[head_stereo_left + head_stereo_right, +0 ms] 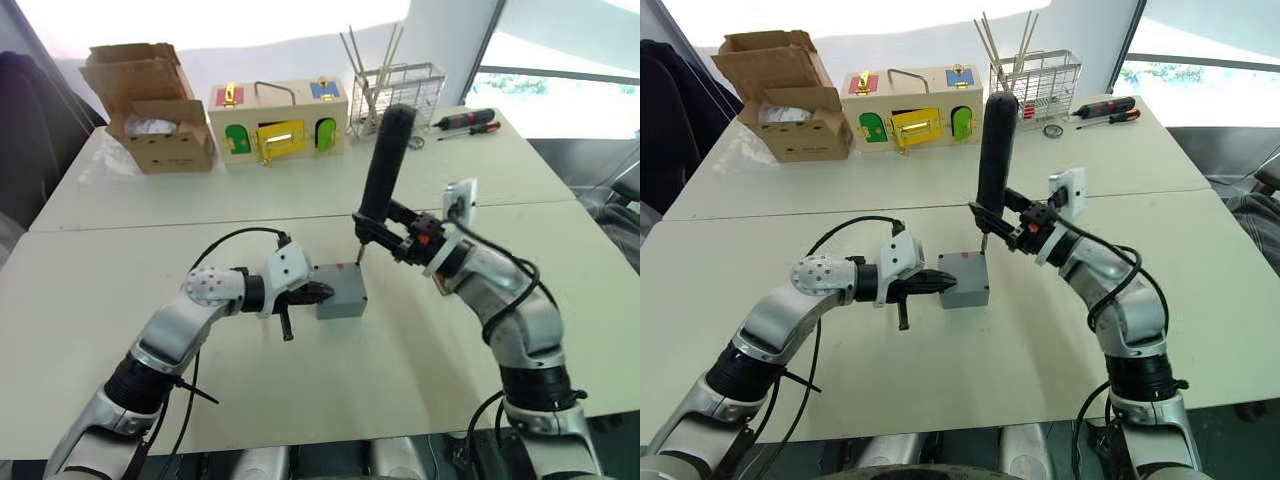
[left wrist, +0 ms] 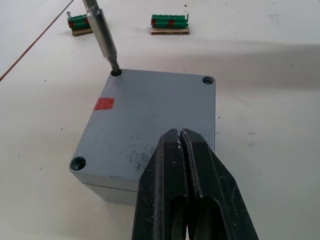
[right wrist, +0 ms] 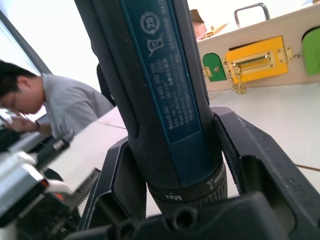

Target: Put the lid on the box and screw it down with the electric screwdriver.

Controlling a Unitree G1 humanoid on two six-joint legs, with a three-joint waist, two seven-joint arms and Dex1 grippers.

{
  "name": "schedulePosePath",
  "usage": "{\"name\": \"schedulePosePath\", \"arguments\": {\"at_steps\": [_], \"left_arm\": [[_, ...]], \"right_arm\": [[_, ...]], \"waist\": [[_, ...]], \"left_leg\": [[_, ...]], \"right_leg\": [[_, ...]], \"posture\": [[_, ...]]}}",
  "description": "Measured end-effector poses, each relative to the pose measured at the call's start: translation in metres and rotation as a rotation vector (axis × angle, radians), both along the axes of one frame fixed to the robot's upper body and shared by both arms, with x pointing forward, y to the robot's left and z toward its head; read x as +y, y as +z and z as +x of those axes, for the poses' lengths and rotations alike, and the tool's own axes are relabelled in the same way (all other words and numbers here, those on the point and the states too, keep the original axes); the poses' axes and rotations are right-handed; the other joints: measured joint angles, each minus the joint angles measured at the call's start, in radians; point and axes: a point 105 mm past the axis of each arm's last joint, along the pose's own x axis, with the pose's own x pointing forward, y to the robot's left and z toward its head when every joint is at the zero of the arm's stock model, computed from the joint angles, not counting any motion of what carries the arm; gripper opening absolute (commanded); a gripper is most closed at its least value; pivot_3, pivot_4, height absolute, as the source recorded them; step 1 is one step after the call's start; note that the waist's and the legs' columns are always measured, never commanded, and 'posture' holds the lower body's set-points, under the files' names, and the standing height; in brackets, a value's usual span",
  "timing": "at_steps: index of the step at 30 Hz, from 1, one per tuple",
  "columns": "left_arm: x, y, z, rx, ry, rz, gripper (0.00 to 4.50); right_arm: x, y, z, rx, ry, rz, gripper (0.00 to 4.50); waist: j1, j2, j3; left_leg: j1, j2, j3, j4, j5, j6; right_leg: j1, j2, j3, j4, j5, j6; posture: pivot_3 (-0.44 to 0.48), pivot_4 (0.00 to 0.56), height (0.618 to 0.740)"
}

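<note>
Sitting at the table's (image 1: 120,250) far left, a cardboard box (image 1: 150,105) stands open beside a wooden box (image 1: 278,122) with coloured latches. Nearer, the left gripper (image 1: 322,291), fingers pressed together, rests its tips on the lid (image 2: 155,120), which sits on the box (image 1: 341,294) mid-table. The right gripper (image 1: 385,232) is clamped on the screwdriver (image 1: 385,165), held nearly upright, bit (image 2: 102,37) in the lid's corner hole. Behind stand a wire basket (image 1: 398,100) and two hand screwdrivers (image 1: 466,122). A person (image 3: 47,105) sits in the background.

The lid (image 2: 150,125) sits on the box (image 1: 342,297), electric screwdriver (image 1: 385,170) above.
</note>
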Motion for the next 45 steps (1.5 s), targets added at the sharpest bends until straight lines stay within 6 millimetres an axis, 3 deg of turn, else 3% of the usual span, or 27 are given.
{"name": "schedulePosePath", "arguments": {"at_steps": [5, 8, 12, 14, 16, 18, 21, 24, 26, 28, 33, 36, 41, 45], "left_arm": [[0.023, 0.008, -0.002, 0.004, 0.067, 0.032, 0.0], [0.033, 0.016, 0.001, 0.075, 0.135, -0.045, 0.0], [0.041, 0.043, 0.007, 0.093, 0.186, -0.194, 0.0], [0.044, 0.054, 0.01, 0.078, 0.195, -0.227, 0.0], [0.045, 0.063, 0.011, 0.06, 0.19, -0.248, 0.0], [0.043, 0.068, 0.011, 0.052, 0.178, -0.254, 0.0], [0.039, 0.077, 0.009, 0.022, 0.125, -0.222, 0.0], [0.032, 0.077, -0.001, 0.009, 0.049, -0.174, 0.0], [0.024, 0.075, -0.006, 0.009, 0.008, -0.162, 0.0], [0.012, 0.073, -0.017, 0.004, -0.055, -0.145, 0.0], [-0.005, 0.064, -0.03, 0.002, -0.127, -0.129, 0.0], [-0.009, 0.056, -0.032, 0.01, -0.131, -0.107, 0.0], [-0.004, 0.044, -0.036, 0.03, -0.122, -0.067, 0.0], [-0.002, 0.044, -0.04, 0.027, -0.117, -0.064, 0.0]], "right_arm": [[-0.008, 0.062, -0.01, -0.05, 0.026, 0.139, 1.86], [-0.005, 0.064, -0.009, -0.004, 0.01, 0.15, 1.86], [-0.009, 0.055, 0.003, 0.073, -0.057, 0.116, 1.86], [-0.021, 0.056, 0.015, 0.082, -0.151, 0.043, 1.86], [-0.046, 0.055, 0.03, 0.092, -0.291, -0.029, 1.86], [-0.067, 0.05, 0.038, 0.131, -0.391, -0.084, 1.86], [-0.114, 0.037, 0.049, 0.292, -0.559, -0.192, 1.86], [-0.164, 0.035, 0.044, 0.354, -0.687, -0.309, 1.86], [-0.173, 0.034, 0.041, 0.367, -0.68, -0.353, 1.86], [-0.178, 0.02, 0.029, 0.47, -0.597, -0.386, 1.86], [-0.182, -0.035, 0.0, 0.765, -0.439, -0.508, 1.86], [-0.193, -0.056, -0.01, 0.889, -0.432, -0.548, 1.86], [-0.219, -0.081, -0.01, 1.012, -0.498, -0.564, 1.86], [-0.223, -0.08, 0.001, 1.044, -0.537, -0.488, 1.86]], "waist": [[-0.004, 0.001, 0.003], [-0.002, 0.0, 0.008], [0.0, -0.001, 0.015], [0.001, -0.001, 0.017], [0.004, -0.002, 0.018], [0.003, -0.002, 0.018], [0.002, -0.001, 0.024], [0.0, 0.002, 0.028], [-0.004, 0.002, 0.029], [-0.007, 0.002, 0.03], [-0.003, 0.004, 0.032], [-0.002, 0.004, 0.032], [-0.007, 0.004, 0.032], [-0.005, 0.004, 0.032]], "left_leg": [[-0.002, 0.001, 0.0, -0.004, 0.001, -0.002], [-0.005, 0.001, 0.0, -0.003, 0.001, -0.002], [-0.017, -0.001, 0.0, 0.004, 0.004, -0.007], [-0.017, -0.001, 0.001, 0.004, 0.005, -0.008], [-0.017, -0.001, 0.001, 0.004, 0.005, -0.008], [-0.017, -0.001, 0.001, 0.003, 0.005, -0.008], [-0.018, -0.001, 0.002, 0.003, 0.005, -0.008], [-0.019, -0.001, 0.004, 0.002, 0.004, -0.006], [-0.019, 0.0, 0.005, 0.002, 0.004, -0.006], [-0.019, 0.0, 0.005, 0.001, 0.003, -0.005], [-0.019, 0.0, 0.006, 0.005, 0.002, -0.002], [-0.018, 0.0, 0.006, 0.005, 0.002, -0.001], [-0.017, 0.0, 0.007, 0.005, 0.004, -0.004], [-0.016, 0.0, 0.007, 0.005, 0.005, -0.007]], "right_leg": [[-0.005, 0.0, 0.0, 0.0, 0.0, 0.0], [-0.007, 0.0, 0.0, 0.0, 0.0, -0.001], [-0.016, 0.0, 0.0, 0.003, 0.002, -0.001], [-0.016, -0.001, 0.0, 0.003, 0.002, -0.001], [-0.016, -0.001, 0.0, 0.002, 0.002, -0.001], [-0.016, -0.001, 0.0, 0.001, 0.002, -0.001], [-0.017, -0.001, 0.0, 0.0, 0.002, -0.001], [-0.017, -0.001, 0.0, -0.002, 0.002, -0.001], [-0.018, -0.001, 0.0, -0.003, 0.002, -0.001], [-0.018, -0.001, 0.0, -0.003, 0.002, -0.001], [-0.018, -0.001, 0.001, 0.0, 0.002, -0.001], [-0.017, 0.0, 0.001, 0.0, 0.004, -0.001], [-0.016, 0.0, 0.002, 0.001, 0.004, -0.001], [-0.016, 0.0, 0.002, 0.001, 0.004, -0.001]], "posture": [[0.0, 0.15, 0.734], [0.0, 0.15, 0.734], [0.0, 0.15, 0.734], [0.0, 0.15, 0.734], [0.0, 0.15, 0.734], [0.0, 0.15, 0.734], [0.0, 0.15, 0.734], [0.0, 0.15, 0.734], [0.0, 0.15, 0.734], [0.0, 0.15, 0.734], [0.0, 0.15, 0.734], [0.0, 0.15, 0.734], [0.0, 0.15, 0.734], [0.0, 0.15, 0.734]]}}
